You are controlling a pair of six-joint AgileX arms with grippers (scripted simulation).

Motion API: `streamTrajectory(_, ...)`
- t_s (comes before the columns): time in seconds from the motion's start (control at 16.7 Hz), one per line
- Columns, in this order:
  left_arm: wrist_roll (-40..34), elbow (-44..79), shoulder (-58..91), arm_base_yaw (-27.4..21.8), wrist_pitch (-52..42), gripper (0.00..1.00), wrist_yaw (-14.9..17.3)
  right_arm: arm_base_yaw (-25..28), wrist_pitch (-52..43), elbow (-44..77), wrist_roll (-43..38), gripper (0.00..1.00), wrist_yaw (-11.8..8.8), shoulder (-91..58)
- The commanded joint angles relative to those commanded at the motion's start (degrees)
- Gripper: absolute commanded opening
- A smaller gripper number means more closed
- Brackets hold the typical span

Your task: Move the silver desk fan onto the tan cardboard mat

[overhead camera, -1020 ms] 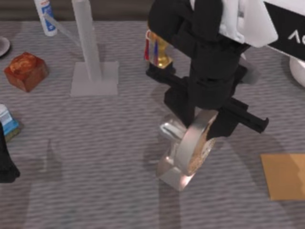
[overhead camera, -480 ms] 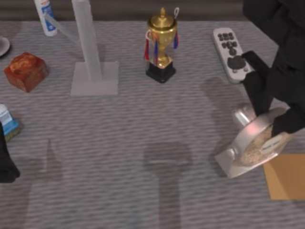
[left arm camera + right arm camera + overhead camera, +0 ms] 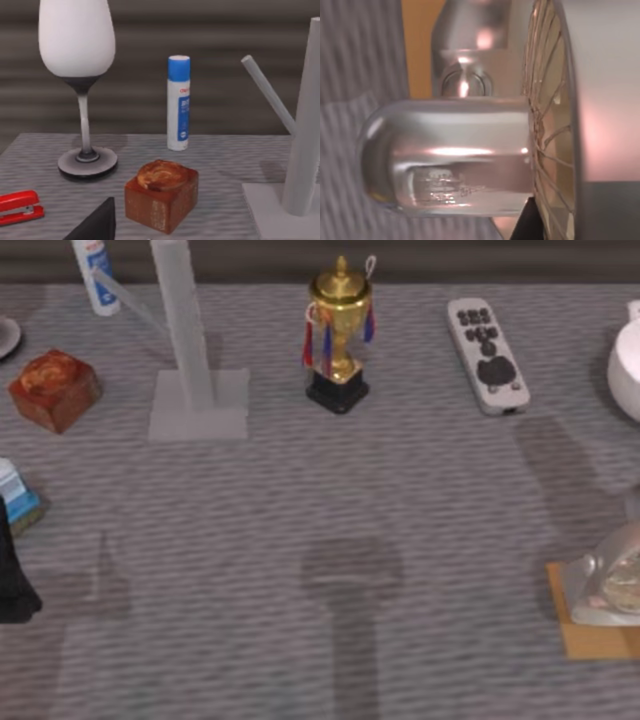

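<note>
The silver desk fan [image 3: 608,585] stands at the table's right edge, its base resting on the tan cardboard mat [image 3: 585,640]; the frame cuts off part of its head. The right wrist view is filled by the fan [image 3: 455,150]: motor bulge, grille and thick ring, with the mat [image 3: 420,45] behind. My right gripper [image 3: 555,220] is shut on the ring, one black finger [image 3: 530,225] showing against the grille. It lies outside the top view. My left gripper [image 3: 12,585] is parked at the left edge.
A gold trophy [image 3: 338,330] and a remote [image 3: 487,355] sit at the back. A grey post on a square base [image 3: 195,350], a marbled block [image 3: 55,388] and a glue bottle [image 3: 97,275] stand back left. A wine glass [image 3: 77,60] and a red stapler [image 3: 17,207] are near my left arm.
My right arm carried the fan from the table's middle to the right and down onto the mat, leaving the top view. The left arm has not moved.
</note>
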State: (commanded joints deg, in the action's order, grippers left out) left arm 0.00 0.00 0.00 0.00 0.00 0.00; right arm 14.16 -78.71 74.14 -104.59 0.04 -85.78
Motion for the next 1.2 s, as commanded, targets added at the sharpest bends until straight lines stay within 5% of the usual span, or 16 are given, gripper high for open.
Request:
streamTrajectory(0.78, 0.0, 0.0, 0.0, 0.0, 0.0, 1.00, 0.0, -0.2, 8.0, -7.0, 0.2, 0.00, 0.0, -1.0)
streamTrajectory(1.2, 0.0, 0.0, 0.0, 0.0, 0.0, 1.00, 0.0, -0.2, 8.0, -7.0, 0.2, 0.53, 0.0, -1.0)
